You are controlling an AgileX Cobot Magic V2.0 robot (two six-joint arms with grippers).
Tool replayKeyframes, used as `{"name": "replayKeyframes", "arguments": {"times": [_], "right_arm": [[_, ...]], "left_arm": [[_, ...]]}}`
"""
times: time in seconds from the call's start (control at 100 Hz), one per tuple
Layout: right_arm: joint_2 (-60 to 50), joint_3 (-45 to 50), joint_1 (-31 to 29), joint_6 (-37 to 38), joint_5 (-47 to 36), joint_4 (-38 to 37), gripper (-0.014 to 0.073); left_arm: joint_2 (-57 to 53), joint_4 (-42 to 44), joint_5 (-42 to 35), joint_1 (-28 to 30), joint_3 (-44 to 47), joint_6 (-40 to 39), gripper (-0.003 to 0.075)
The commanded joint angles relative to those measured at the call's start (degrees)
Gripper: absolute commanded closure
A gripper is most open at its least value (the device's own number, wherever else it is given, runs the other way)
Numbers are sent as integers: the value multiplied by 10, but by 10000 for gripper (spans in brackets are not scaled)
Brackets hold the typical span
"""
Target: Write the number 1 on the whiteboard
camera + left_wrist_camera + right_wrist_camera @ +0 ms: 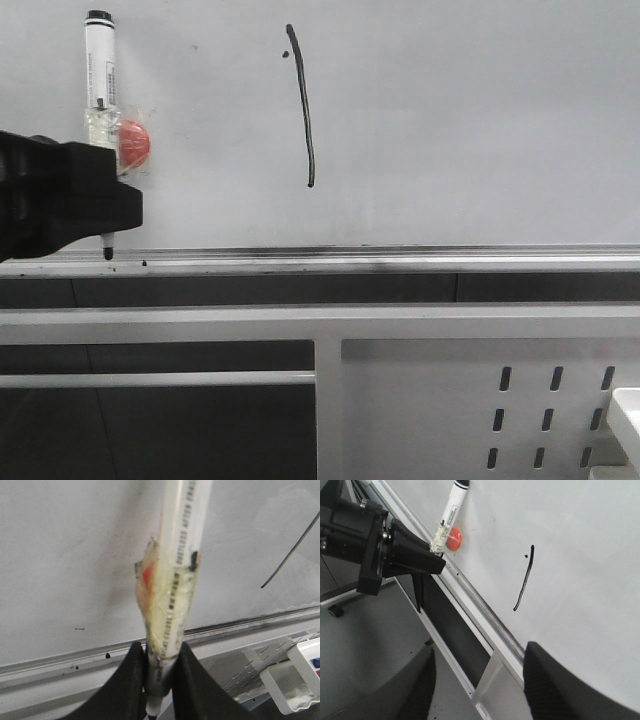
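The number 1 [307,105] is a thin, slightly curved black stroke with a tiny dot near its top, on the white whiteboard [470,120]. It also shows in the right wrist view [524,577] and at the edge of the left wrist view [290,555]. My left gripper [108,215] is shut on a white-barrelled marker pen [101,70], held upright at the far left, tip down at the silver rail [350,255]. A red blob [133,141] is taped to the pen. In the left wrist view the fingers [197,685] clamp the pen [175,580]. My right gripper [480,680] is open and empty, away from the board.
A white perforated metal frame [480,400] stands below the board's rail. Small black ink spots [143,263] mark the rail near the pen tip. A white tray corner [628,415] shows at the lower right, also in the left wrist view [295,680].
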Motion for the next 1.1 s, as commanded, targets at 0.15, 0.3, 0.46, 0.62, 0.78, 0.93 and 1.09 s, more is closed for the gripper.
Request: {"name": "replayKeyframes", "arguments": {"times": [0.15,0.3,0.46,0.62,0.78,0.93,1.09], "right_arm": [[-4,-17,-2,0,-47,-10,247],[-4,-17,-2,0,-47,-10,247],[-4,-17,-2,0,-47,-10,247],[-4,-17,-2,0,-47,-10,247],[-4,-17,-2,0,-47,-10,247],[-4,-17,-2,0,-47,-10,247],[-4,-17,-2,0,-47,-11,247]], "left_arm": [[30,-4,-111,-2,-28,4,740],[49,-4,-140,-2,-28,4,740],[54,-4,-143,-2,-28,6,740],[54,-5,-168,0,-28,6,740],[54,-7,-172,3,-28,6,740],[54,-14,-175,5,-28,6,736],[54,-12,-175,5,-28,6,568]]}}
